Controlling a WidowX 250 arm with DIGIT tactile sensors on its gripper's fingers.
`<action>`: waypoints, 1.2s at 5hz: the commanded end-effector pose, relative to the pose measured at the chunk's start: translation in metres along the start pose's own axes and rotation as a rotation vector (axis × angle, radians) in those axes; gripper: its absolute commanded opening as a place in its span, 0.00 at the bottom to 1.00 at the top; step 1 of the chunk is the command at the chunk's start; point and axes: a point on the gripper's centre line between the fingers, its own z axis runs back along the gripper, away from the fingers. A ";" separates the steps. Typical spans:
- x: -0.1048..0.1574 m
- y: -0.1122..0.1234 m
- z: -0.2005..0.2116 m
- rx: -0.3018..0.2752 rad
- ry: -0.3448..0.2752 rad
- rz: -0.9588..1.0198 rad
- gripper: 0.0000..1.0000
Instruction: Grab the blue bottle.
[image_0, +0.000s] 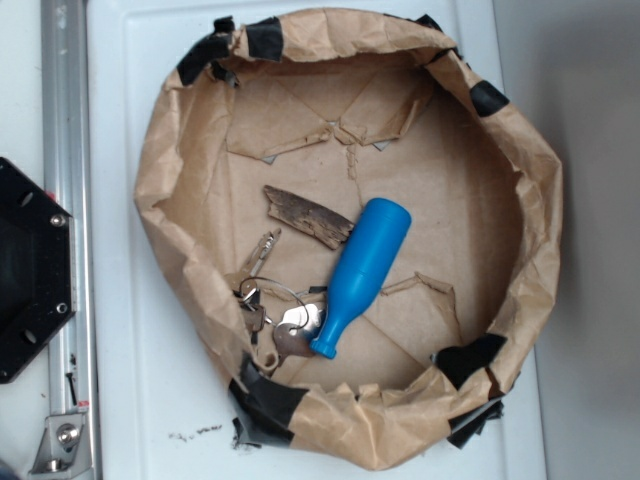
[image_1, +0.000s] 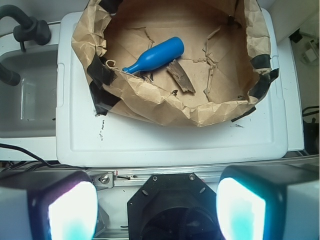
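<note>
Crumpled brown paper bin (image_0: 540, 200), round, rim rolled down and patched with black tape, sits on a white plastic table (image_0: 130, 400). Inside it lies the bright blue smooth plastic bottle (image_0: 362, 273), bowling-pin shaped, flat on its side on the paper floor. In the exterior view its wide rounded end points up-right and its narrow neck points down-left. Neck tip rests on or right against the silver keys on a ring (image_0: 285, 318), which lie by the lower-left wall of the bin. Flat brown wood shard (image_0: 307, 217) lies just up-left of the bottle body; touching or just beside, cannot tell.

Wrist view: same blue bottle (image_1: 154, 55) in the left half of the bin (image_1: 165, 105), neck toward the near-left wall, wood shard (image_1: 180, 77) just right of and below its body. Keys mostly hidden behind the near paper wall here. Torn paper flaps lie on the bin floor.

Claw (image_1: 157, 207) shows only at the bottom edge of the wrist view, two blurred pads (image_1: 70, 210) glowing pale cyan, set wide apart, nothing between them. It hangs well apart from the bin, over a black hexagonal mount (image_1: 170, 205) and a metal rail at the table edge. Same black mount (image_0: 30, 270) and a silver rail (image_0: 65, 150) show at the left of the exterior view; claw itself is not seen there. Grey sink-like tray (image_1: 30, 95) sits left of the table in the wrist view.
</note>
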 end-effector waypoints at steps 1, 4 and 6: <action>0.000 0.000 0.000 0.000 0.000 0.000 1.00; 0.102 0.045 -0.080 0.022 -0.102 0.447 1.00; 0.131 0.038 -0.156 -0.067 -0.089 0.446 1.00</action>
